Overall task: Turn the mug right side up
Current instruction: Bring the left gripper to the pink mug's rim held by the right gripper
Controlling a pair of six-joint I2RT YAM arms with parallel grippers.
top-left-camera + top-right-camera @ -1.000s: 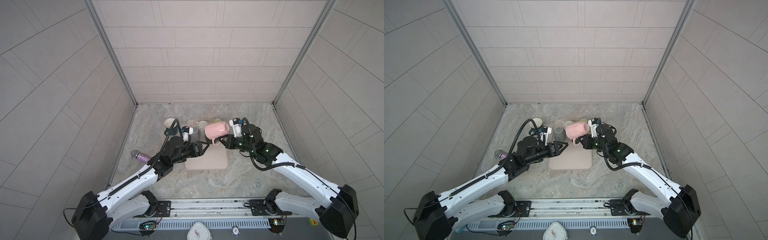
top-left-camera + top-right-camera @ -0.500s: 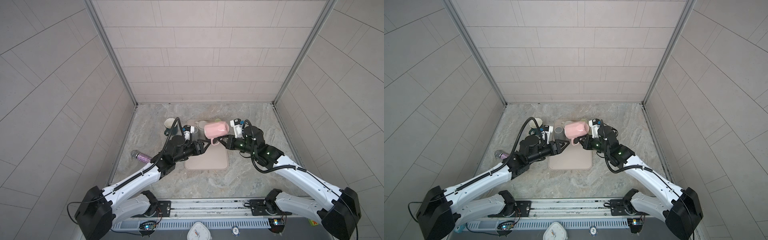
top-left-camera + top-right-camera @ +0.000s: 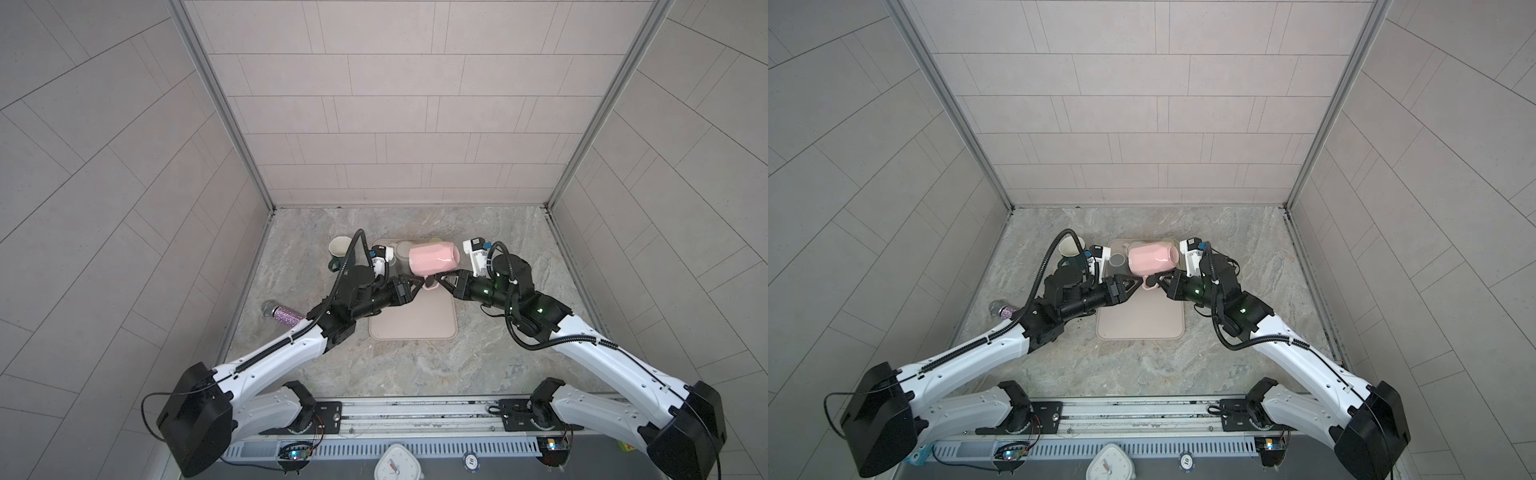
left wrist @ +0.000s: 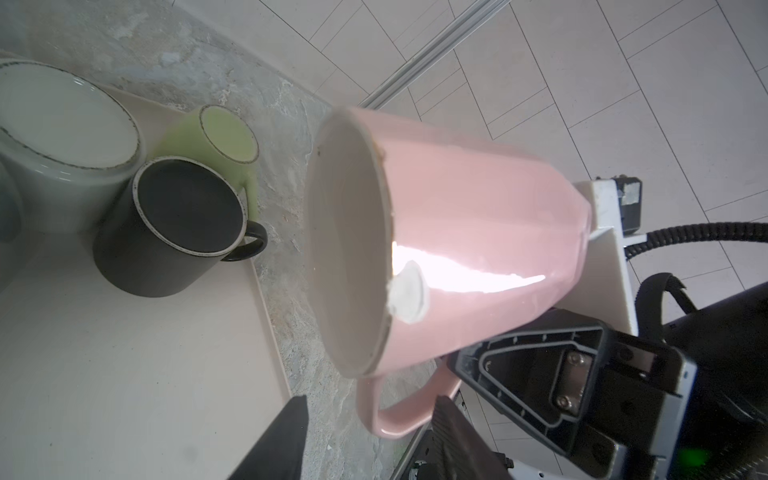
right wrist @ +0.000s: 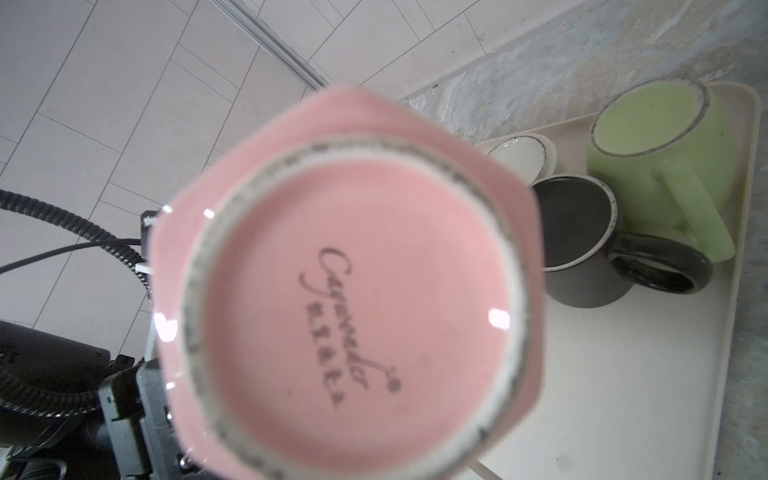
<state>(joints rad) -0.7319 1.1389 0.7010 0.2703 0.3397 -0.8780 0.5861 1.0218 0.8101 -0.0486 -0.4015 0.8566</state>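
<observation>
pink mug (image 3: 434,258): on its side in the air above the beige mat (image 3: 415,328), handle down, mouth facing left.
left hand (image 3: 420,285): has closed in, jaws narrowing yet released, straddling the handle.
right hand (image 3: 444,285): clenched on the handle.
meaning: handover likely near; mug not upright yet.

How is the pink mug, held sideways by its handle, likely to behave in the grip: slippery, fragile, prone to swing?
The glossy glaze on the pink mug suggests it may be slippery. Gripped at its handle by the right gripper, the sideways body could probably pivot downward. A white rim chip hints at brittle ceramic, so knocks seem risky.
</observation>
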